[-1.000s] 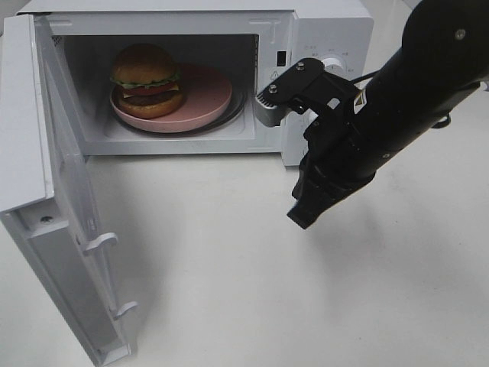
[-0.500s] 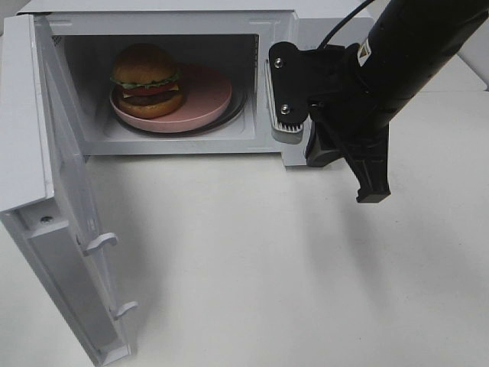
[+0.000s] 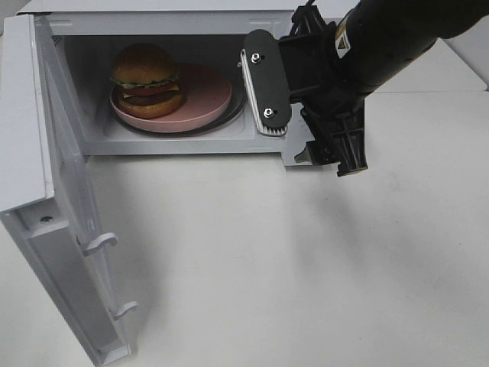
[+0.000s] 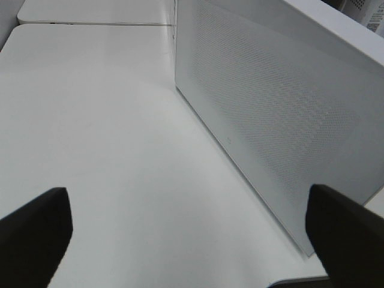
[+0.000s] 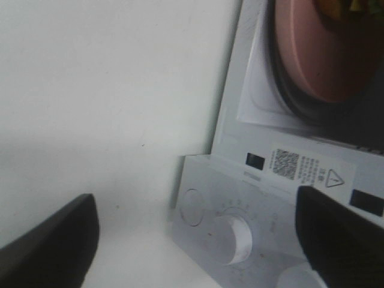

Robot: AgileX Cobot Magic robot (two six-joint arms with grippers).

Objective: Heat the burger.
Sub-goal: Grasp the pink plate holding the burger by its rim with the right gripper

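Spread wide, gripping nothing: right gripper (image 5: 195, 204) before the dial (image 5: 233, 240) of the microwave (image 3: 153, 17), left gripper (image 4: 186, 198) beside a perforated white panel (image 4: 270, 102). Seen whole only from high up: the burger (image 3: 145, 80) on the pink plate (image 3: 206, 95), inside, door (image 3: 65, 183) open.

White throughout on the microwave (image 3: 321, 23), inside and out, with a fine dotted mesh pattern across its side wall (image 4: 270, 120). Inside the microwave, pale pink for the plate (image 3: 210, 95), ringed by a dark turntable rim (image 5: 289, 103). On the burger (image 3: 145, 76): glossy golden-brown bun, green frill, red, yellow, dark brown. On the microwave's front panel, a white dial (image 5: 235, 240), a black-and-white square code (image 5: 285, 162) and a grey warning triangle (image 5: 334, 177). Off-white, unpatterned bench (image 3: 306, 267) around the microwave. Black for the right gripper (image 3: 312, 145), with silver screws (image 3: 268, 112) and a grey ribbed pad (image 3: 269, 130). Black too for the left gripper (image 4: 191, 234).
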